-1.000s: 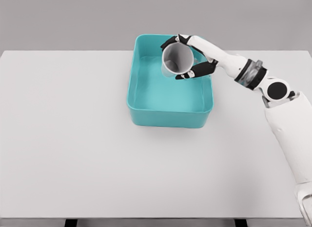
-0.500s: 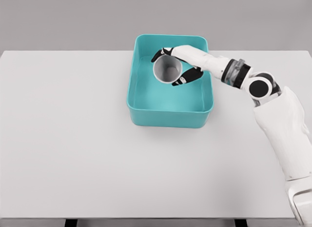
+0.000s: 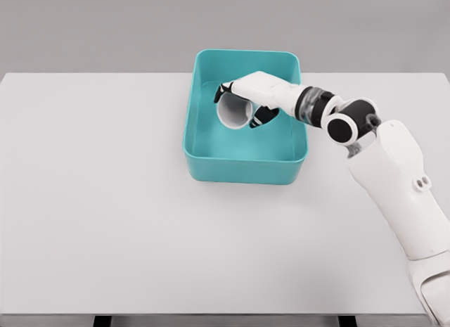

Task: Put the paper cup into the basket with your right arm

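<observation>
The white paper cup [image 3: 235, 113] is held tilted inside the teal basket [image 3: 242, 167], its open mouth facing the camera. My right hand [image 3: 242, 102] reaches in over the basket's right wall and is shut on the cup, black fingertips [image 3: 264, 118] curled around its rim. The cup sits low in the basket's back half; I cannot tell whether it touches the floor. The left arm is out of view.
The basket stands at the back centre of a white table [image 3: 105, 200]. My right forearm [image 3: 316, 107] crosses above the basket's right rim. A grey wall runs behind the table.
The right hand has moved left and down with the cup, from above the basket's back right corner into its interior. The arm has swung further over the table.
</observation>
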### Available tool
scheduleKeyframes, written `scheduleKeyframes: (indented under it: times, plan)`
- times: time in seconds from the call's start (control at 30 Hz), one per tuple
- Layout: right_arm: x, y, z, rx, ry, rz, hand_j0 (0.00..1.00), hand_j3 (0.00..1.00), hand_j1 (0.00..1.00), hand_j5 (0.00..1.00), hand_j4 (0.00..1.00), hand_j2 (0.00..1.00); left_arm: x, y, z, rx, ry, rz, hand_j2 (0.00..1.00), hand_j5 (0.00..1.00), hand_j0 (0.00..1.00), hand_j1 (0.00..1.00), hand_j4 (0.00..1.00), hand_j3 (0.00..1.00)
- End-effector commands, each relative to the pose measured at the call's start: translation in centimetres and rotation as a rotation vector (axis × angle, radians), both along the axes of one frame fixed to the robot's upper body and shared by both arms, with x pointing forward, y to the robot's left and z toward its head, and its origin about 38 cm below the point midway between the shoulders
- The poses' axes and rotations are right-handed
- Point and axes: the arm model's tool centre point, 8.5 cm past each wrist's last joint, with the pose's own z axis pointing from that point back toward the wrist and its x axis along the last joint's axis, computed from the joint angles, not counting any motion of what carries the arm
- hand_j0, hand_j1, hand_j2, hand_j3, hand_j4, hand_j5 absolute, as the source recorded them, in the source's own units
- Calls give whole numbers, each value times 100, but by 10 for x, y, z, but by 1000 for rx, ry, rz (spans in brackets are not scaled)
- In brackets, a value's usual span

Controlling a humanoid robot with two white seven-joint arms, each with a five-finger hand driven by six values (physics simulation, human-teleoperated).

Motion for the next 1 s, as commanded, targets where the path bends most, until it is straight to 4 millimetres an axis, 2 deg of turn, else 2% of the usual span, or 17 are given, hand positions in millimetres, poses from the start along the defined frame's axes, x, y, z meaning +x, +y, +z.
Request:
scheduleKeyframes:
  times: [0.0, 0.17, 0.37, 0.4, 0.43, 0.6, 0.7, 0.73, 0.77, 0.83, 0.87, 0.9, 0.93, 0.97]
  plan:
    - [1, 3, -3, -56, -13, -34, 62, 62, 62, 62, 62, 62, 0, 0, 0, 0, 0, 0, 100, 100, 100, 100, 100, 100]
    - [0, 21, -10, -141, -22, -52, 62, 62, 62, 62, 62, 62, 0, 0, 0, 0, 0, 0, 100, 100, 100, 100, 100, 100]
    - [0, 27, -15, -175, -25, -57, 62, 62, 62, 62, 62, 62, 0, 0, 0, 0, 0, 0, 100, 100, 100, 100, 100, 100]
    - [0, 27, -15, -188, -35, -61, 71, 71, 71, 71, 71, 71, 0, 0, 0, 0, 0, 0, 100, 100, 100, 100, 100, 100]
    - [0, 27, -14, -190, -40, -58, 100, 100, 100, 100, 100, 100, 0, 0, 0, 0, 0, 0, 100, 100, 100, 100, 100, 100]
    - [0, 26, -12, -174, -33, -59, 100, 100, 100, 100, 100, 100, 0, 0, 0, 0, 0, 0, 100, 100, 100, 100, 100, 100]
    - [0, 23, -1, -119, -30, -52, 100, 100, 100, 100, 100, 100, 0, 0, 0, 0, 0, 0, 100, 100, 100, 100, 100, 100]
    - [-1, 8, 27, 29, -19, -41, 100, 100, 100, 100, 100, 100, 0, 0, 0, 0, 0, 0, 100, 100, 100, 100, 100, 100]
    - [-1, -7, 39, 84, -20, -52, 100, 100, 100, 100, 100, 100, 0, 0, 0, 0, 0, 0, 100, 100, 100, 100, 100, 100]
    - [-6, -64, 92, 383, -13, -38, 100, 100, 100, 100, 100, 100, 0, 0, 0, 0, 0, 0, 100, 100, 100, 100, 100, 100]
    - [-12, -96, 108, 548, -5, -11, 100, 100, 100, 100, 100, 100, 0, 0, 0, 0, 0, 0, 100, 100, 100, 100, 100, 100]
    - [-17, -115, 115, 627, -11, 3, 100, 100, 100, 100, 100, 100, 0, 0, 0, 0, -1, 0, 100, 100, 100, 100, 100, 100]
    - [-25, -148, 126, 739, -20, 6, 100, 100, 100, 100, 100, 100, 0, 0, 0, 0, 0, 0, 100, 100, 100, 100, 100, 100]
    - [-32, -181, 121, 747, -28, -54, 100, 100, 100, 100, 100, 100, 0, 0, 0, 0, -1, 0, 100, 100, 100, 100, 100, 100]
